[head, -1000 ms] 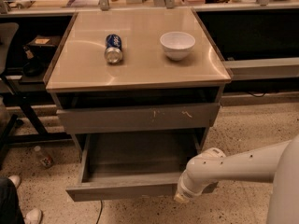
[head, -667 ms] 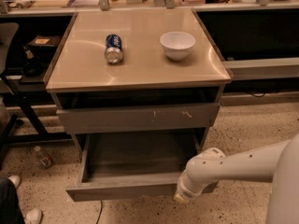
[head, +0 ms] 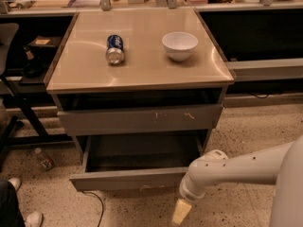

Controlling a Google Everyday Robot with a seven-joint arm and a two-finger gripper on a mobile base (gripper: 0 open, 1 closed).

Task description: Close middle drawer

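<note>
Middle drawer (head: 128, 178) stands open, with the hand (head: 182, 211) off its right end.
The front panel runs 9–3 and lies at 10 o'clock from the hand, near it, contact unclear. The box runs back toward 12 under the scratched drawer front (head: 142, 119). I judge the closing push goes toward 12. Hand apart or together: cannot tell.

**LIGHTING: WARM OVERHEAD LIGHT, DEEP SHADE BELOW**

Warm, yellowish light falls from above. The surface (head: 151, 72) is the brightest area, with pale glare streaks at its left and along its right edge. The bowl (head: 180, 45) and the can (head: 114, 48) cast short, soft shadows. The open middle drawer (head: 125, 179) is dim inside. The recesses at far left and far right are nearly black. The pincer (head: 182, 212), near right over the floor (head: 236, 141) just below the drawer's right corner, is evenly lit.
</note>
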